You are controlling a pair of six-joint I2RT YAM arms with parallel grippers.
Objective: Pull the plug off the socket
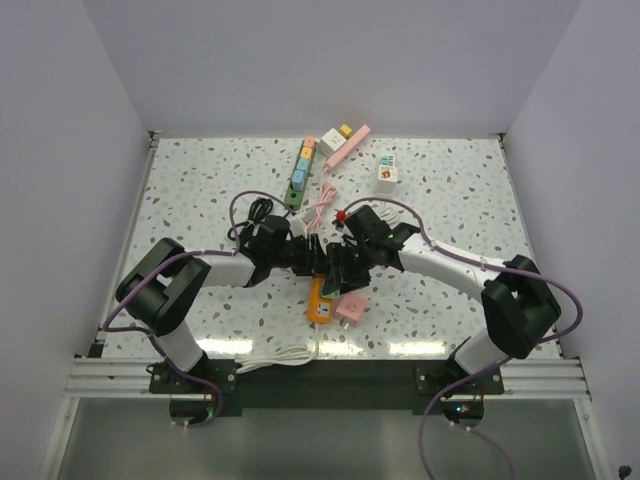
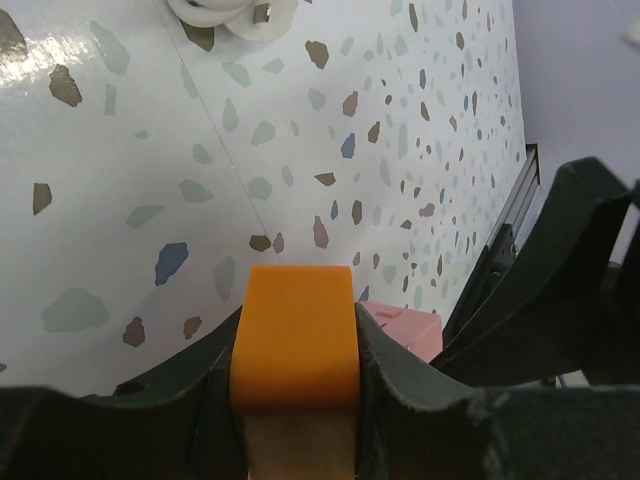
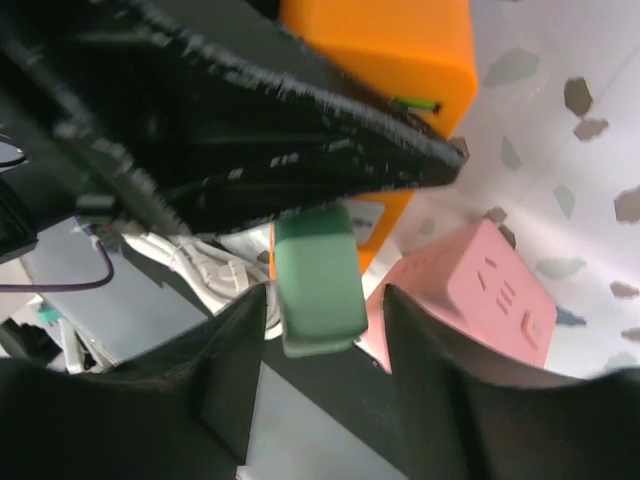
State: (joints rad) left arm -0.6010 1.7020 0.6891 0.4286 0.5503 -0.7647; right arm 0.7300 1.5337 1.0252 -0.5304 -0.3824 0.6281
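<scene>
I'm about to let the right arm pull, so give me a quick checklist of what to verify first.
1. Left gripper clamped on orange power strip: ok.
2. Green plug between the right gripper fingers: ok.
3. Right gripper closed on the plug: not ok, a gap shows on one side.
4. Plug seated in the strip: cannot tell, the joint is hidden.
5. Pink adapter clear of the fingers: cannot tell, it lies close.

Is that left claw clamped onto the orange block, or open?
Clamped. The left gripper has its fingers pressed against both sides of the orange block.
</scene>
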